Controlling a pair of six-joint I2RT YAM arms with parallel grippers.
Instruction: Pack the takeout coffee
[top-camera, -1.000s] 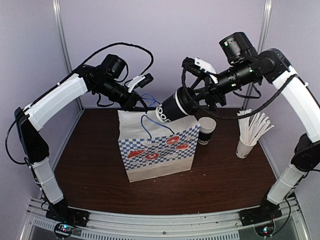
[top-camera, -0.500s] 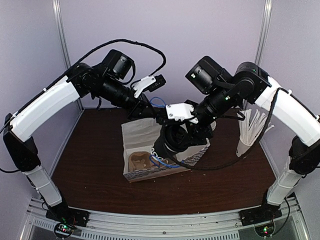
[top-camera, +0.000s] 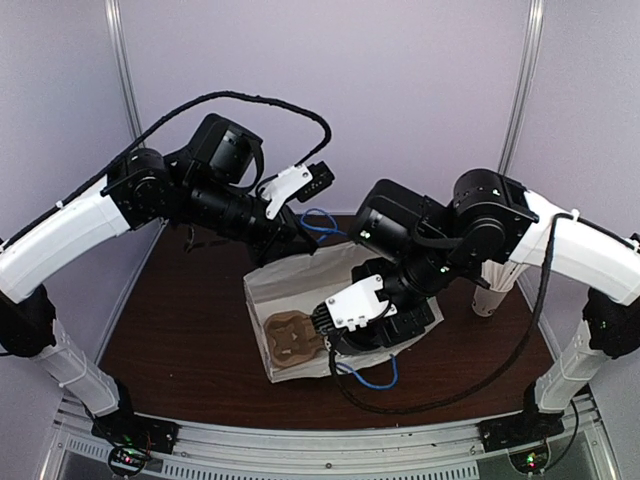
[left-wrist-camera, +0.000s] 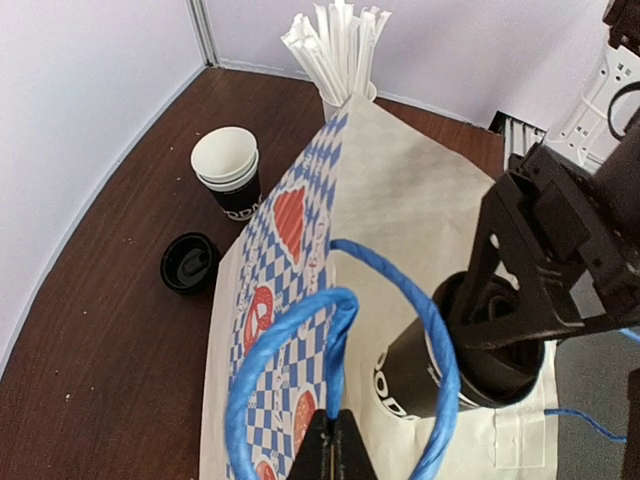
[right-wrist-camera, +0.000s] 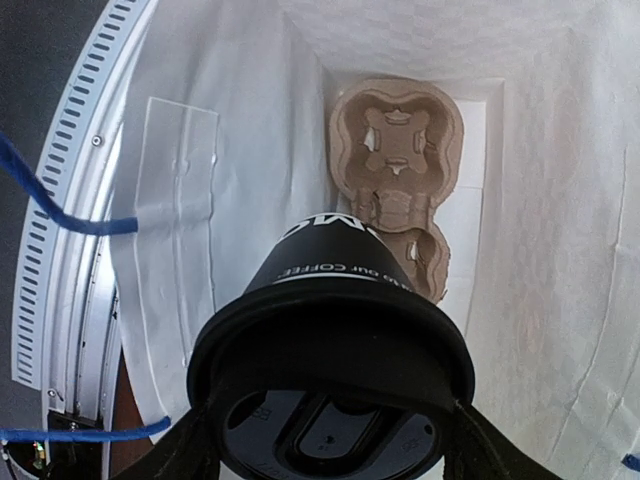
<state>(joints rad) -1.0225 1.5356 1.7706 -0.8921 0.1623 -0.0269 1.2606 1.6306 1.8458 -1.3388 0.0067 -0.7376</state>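
Right tool (right-wrist-camera: 330, 445) lowered into bag (top-camera: 262, 295), takeout coffee (right-wrist-camera: 335, 285) clamped within, left tool (left-wrist-camera: 335, 440) pinching handle (left-wrist-camera: 275, 345)

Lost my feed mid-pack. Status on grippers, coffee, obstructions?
Left gripper shut on blue handle, bag mouth open. Right gripper grips coffee cup, inside bag over carrier tray. Nothing seen blocking.

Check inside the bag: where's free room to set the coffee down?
Free: the far well of the cardboard carrier, empty, hemmed by the white walls of the bag. The near well is mostly hidden under the coffee cup. Outside, bare table around the loose lid. Crowded: the bag mouth, with the blue handle and the right fingers.
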